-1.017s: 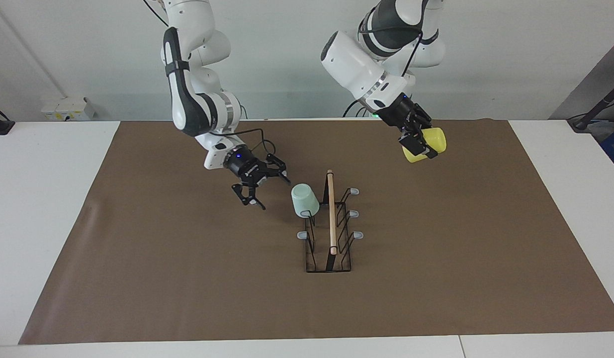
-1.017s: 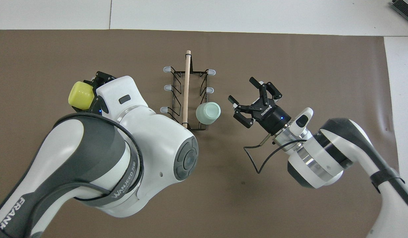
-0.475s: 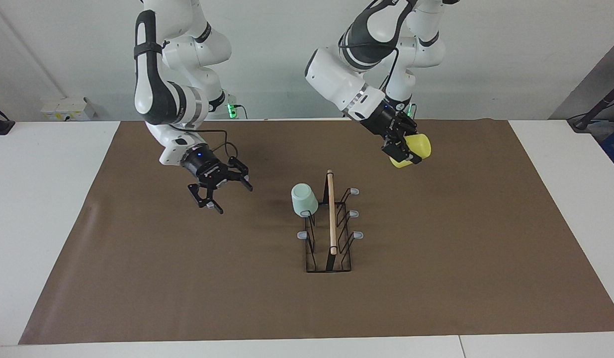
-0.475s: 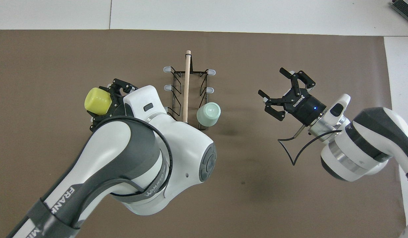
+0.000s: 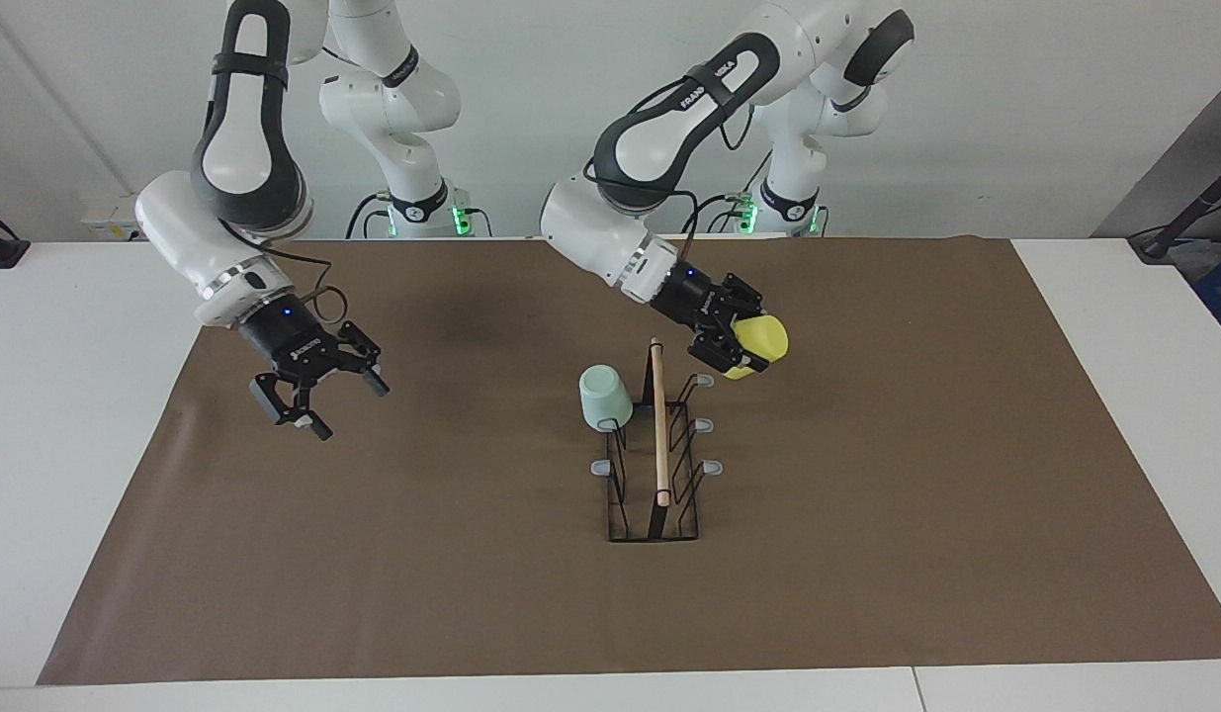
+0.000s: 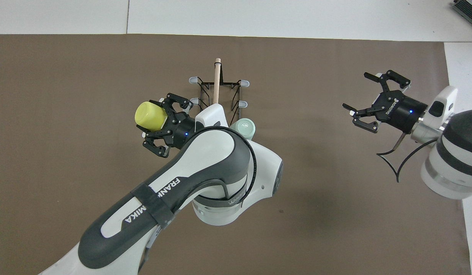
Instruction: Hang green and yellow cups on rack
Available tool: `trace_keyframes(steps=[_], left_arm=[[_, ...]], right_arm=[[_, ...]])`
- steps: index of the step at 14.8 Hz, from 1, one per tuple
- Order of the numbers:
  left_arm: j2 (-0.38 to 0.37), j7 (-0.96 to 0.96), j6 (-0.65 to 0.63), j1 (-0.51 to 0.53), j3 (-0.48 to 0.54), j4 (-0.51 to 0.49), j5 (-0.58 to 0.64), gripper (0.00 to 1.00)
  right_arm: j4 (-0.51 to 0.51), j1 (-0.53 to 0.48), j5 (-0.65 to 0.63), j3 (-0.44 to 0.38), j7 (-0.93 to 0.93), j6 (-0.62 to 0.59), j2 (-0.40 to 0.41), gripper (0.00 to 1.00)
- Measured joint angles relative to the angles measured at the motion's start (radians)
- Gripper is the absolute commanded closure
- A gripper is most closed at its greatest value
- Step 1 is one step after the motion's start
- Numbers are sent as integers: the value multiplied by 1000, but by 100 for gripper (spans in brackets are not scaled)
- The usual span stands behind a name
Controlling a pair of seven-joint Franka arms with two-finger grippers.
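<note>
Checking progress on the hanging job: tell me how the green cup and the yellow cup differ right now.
The green cup is pale mint and already hangs upside down on the rack, on the right arm's side, with no gripper on it. The yellow cup is bright yellow, tilted, and held in the air by the left gripper beside the rack's prongs on the left arm's side. The right gripper is open and empty over the mat. Both cups are small, handleless and tapered.

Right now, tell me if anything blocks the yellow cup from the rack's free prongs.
Nothing visible does. The left hand holds the yellow cup beside the rack; the green cup hangs on the rack's side toward the right arm.
</note>
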Motion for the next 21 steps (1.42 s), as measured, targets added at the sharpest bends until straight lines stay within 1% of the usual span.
trace_keyframes(steps=[3, 6, 8, 11, 13, 19, 21], left_arm=[[16, -16, -7, -17, 0, 6, 3, 100], [26, -22, -7, -17, 0, 6, 4, 100], [50, -39, -7, -20, -1, 4, 19, 100], [88, -68, -7, -28, -1, 5, 41, 100], [102, -90, -7, -37, -1, 5, 48, 100], [114, -114, -7, -54, -2, 7, 50, 100], [114, -126, -7, -55, -2, 7, 50, 99]], right_arm=[[38, -25, -274, 0, 192, 0, 0, 0], [70, -25, -505, 3, 393, -4, 0, 0], [99, -25, -651, 3, 537, -44, 0, 0], [169, -24, -882, 4, 756, -137, -1, 0], [213, -24, -973, 4, 870, -199, -1, 0], [342, -23, -1139, 4, 1167, -436, -3, 0], [383, -19, -1167, 5, 1245, -509, -4, 0]])
